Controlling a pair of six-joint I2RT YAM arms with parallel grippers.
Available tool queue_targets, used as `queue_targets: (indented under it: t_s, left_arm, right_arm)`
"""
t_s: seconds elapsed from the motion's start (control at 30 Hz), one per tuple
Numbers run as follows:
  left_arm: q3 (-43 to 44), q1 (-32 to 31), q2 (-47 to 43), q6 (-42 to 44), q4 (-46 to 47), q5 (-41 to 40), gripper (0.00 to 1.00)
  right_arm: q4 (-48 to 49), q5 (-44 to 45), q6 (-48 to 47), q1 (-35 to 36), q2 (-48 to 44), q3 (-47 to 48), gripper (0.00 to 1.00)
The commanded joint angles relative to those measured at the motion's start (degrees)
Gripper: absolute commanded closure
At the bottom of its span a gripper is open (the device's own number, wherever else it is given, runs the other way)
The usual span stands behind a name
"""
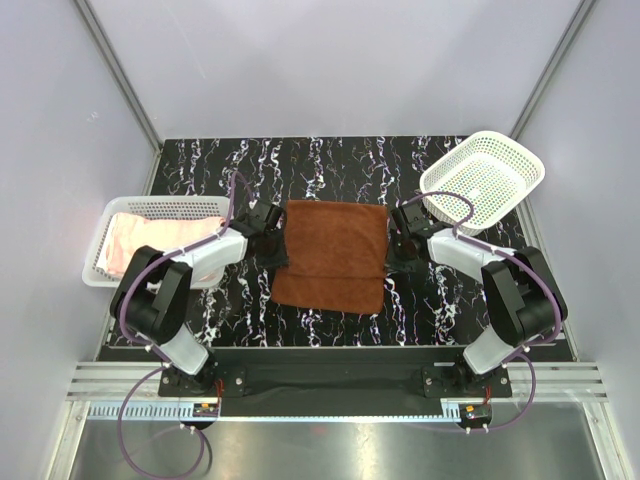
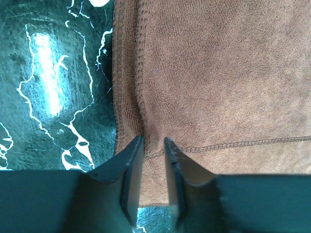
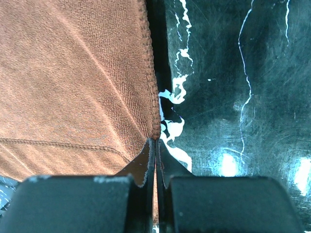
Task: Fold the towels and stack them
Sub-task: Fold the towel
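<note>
With left gripper (image 2: pixel 153 141), nipped the brown towel (image 1: pixel 335 250) at its left hem, jaws narrowly apart around a ridge of cloth. With right gripper (image 3: pixel 155 141), clamped almost fully together on the right hem. Lay spread on the black marbled table (image 1: pixel 330 160), between both grippers.

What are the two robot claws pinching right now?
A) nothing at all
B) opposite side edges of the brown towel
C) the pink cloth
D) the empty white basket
B: the left gripper and right gripper each clamp a side edge of the brown towel.
</note>
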Motion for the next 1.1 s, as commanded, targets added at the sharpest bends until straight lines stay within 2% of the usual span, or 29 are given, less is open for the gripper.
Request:
queue_targets:
  t_s: [0.0, 0.17, 0.47, 0.77, 0.87, 0.9, 1.07]
  left_arm:
    - [1.9, -0.2, 0.1, 0.0, 1.7, 0.2, 0.76]
    - [1.9, -0.2, 0.1, 0.0, 1.3, 0.5, 1.0]
    - [7.1, -0.2, -1.2, 1.3, -5.7, -0.7, 1.0]
    - [14.1, -0.2, -2.9, 3.4, -13.6, 1.0, 1.0]
    - [13.1, -0.1, -5.7, 4.2, -16.3, 2.4, 1.0]
    - [11.5, -0.2, -5.9, 5.3, -16.9, 5.1, 1.0]
    - [3.9, -0.1, -7.1, 6.0, -14.8, 5.8, 1.0]
  right_arm:
    - [1.4, -1.1, -0.5, -0.1, -2.6, -0.4, 1.0]
    - [1.3, -1.3, -0.8, -0.1, -2.5, -0.3, 1.0]
    - [-5.4, 0.2, -1.4, -0.1, -3.1, 5.0, 1.0]
    - [-11.6, -3.9, -1.1, -0.1, -6.7, 10.5, 1.0]
    - [-9.2, -11.4, 1.6, -0.1, -9.6, 7.2, 1.0]
    - [-8.1, -12.5, 2.0, 0.0, -10.3, 4.8, 1.0]
    - [-3.5, -12.8, 4.3, 1.0, -13.8, -3.9, 1.0]
